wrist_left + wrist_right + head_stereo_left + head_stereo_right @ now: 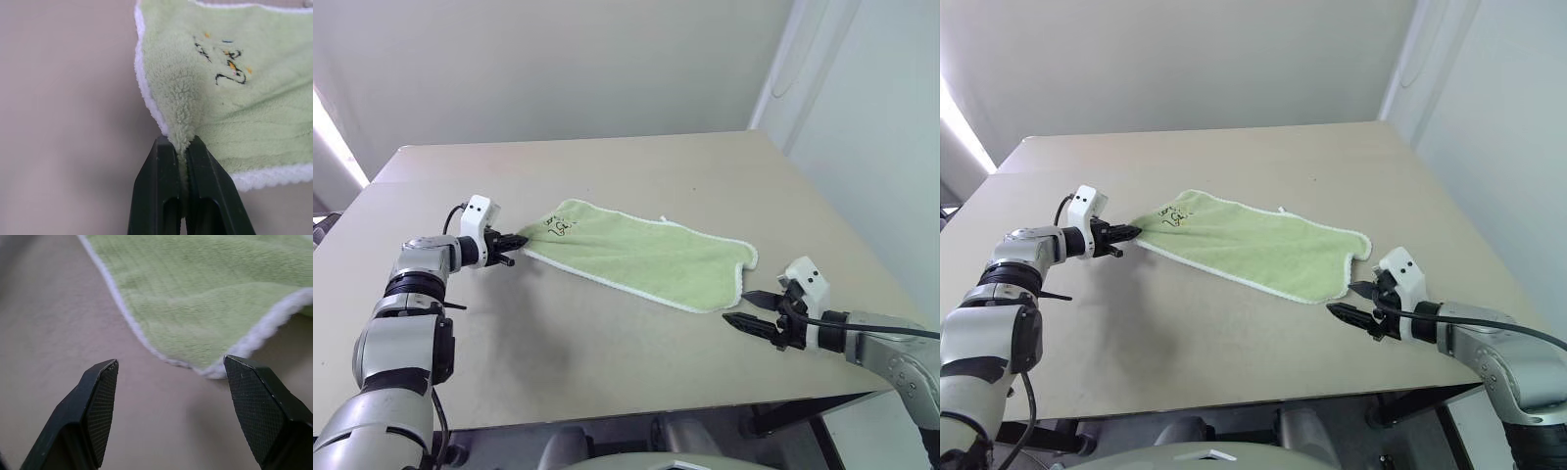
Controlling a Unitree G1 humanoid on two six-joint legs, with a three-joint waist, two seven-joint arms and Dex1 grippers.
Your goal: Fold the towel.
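Left hand has its fingers pinched on the towel at the corner by the dark embroidered mark; the towel lies spread on the surface. Right hand hovers open just off the opposite corner and should probably grip there before lifting evenly.

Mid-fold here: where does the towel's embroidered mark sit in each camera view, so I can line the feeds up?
Left eye view: mark on the towel, at its end by the left gripper.
Right eye view: mark at the same end.
Left wrist view: mark beyond the shut jaws.
Right wrist view: I can't find it.
Shared landmark: the towel's white edging.
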